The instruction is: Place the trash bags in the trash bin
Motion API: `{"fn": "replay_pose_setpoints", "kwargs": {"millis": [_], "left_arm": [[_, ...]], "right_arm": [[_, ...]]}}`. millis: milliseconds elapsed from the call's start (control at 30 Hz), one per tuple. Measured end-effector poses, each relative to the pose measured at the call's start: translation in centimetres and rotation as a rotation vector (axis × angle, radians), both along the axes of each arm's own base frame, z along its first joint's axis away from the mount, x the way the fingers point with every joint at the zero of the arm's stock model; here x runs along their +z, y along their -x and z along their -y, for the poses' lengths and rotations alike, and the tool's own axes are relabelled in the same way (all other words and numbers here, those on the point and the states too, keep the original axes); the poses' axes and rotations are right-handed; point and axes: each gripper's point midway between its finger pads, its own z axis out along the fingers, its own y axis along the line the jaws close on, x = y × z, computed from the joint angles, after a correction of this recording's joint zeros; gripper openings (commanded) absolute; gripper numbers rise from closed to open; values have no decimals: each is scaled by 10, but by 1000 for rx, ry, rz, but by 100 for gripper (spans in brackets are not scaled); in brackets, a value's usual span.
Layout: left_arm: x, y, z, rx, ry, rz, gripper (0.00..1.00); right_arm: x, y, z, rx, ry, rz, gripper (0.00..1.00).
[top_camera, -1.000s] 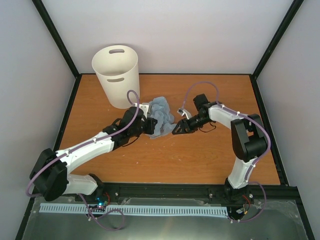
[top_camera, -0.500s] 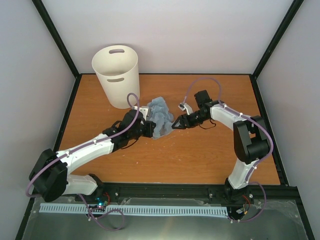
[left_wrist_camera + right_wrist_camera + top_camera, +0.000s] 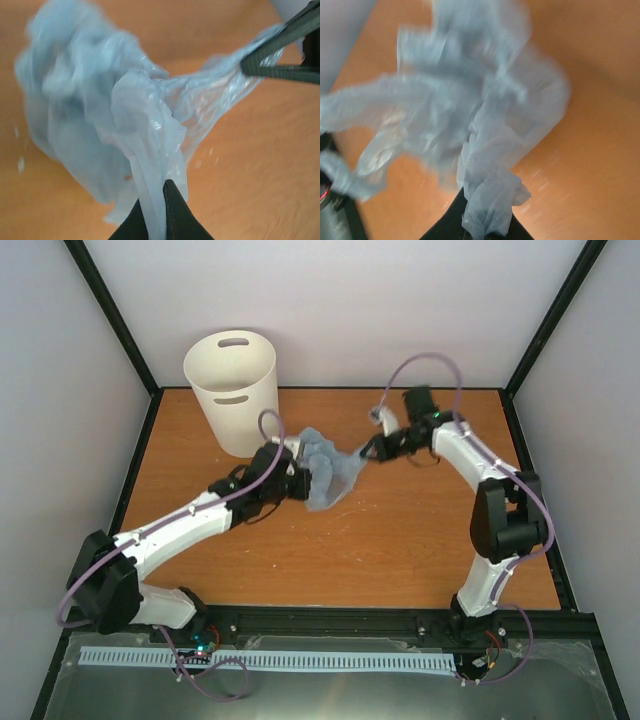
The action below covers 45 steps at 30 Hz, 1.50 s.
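Observation:
The pale-blue translucent trash bag [image 3: 327, 468] hangs stretched between both grippers above the table, just right of the off-white trash bin [image 3: 232, 390]. My left gripper [image 3: 305, 483] is shut on the bag's near left edge; in the left wrist view the film [image 3: 125, 115] runs between my black fingertips [image 3: 175, 210]. My right gripper [image 3: 366, 451] is shut on the bag's right corner; in the right wrist view the bunched plastic [image 3: 485, 150] covers the jaws. The right gripper's fingers [image 3: 280, 60] show at the top right of the left wrist view, pinching the bag.
The bin stands at the back left corner of the orange-brown table [image 3: 400, 550], its open mouth up and its slot handle [image 3: 231, 399] facing me. Black frame posts and pale walls enclose the table.
The right gripper has risen and moved toward the back. The right gripper pulled the bag's corner up and toward the back, so the crumpled bag is now stretched out between the grippers.

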Motion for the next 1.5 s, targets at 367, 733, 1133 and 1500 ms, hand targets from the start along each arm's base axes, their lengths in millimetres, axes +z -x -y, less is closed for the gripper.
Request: {"fn": "replay_pose_setpoints", "kwargs": {"millis": [367,733,1133,1500], "left_arm": [[373,-7,4,46,311,660,1],[-56,6,30,-37,-188,-9,1],[-11,31,18,-36,-91,94,1],[6,32,13,-31,-71,136,1]], "right_arm": [[398,-1,108,-251,-23,1116,3],[40,41,133,-100,322,641,3],[13,115,133,93,376,661,65],[69,119,129,199,392,725,84]]}}
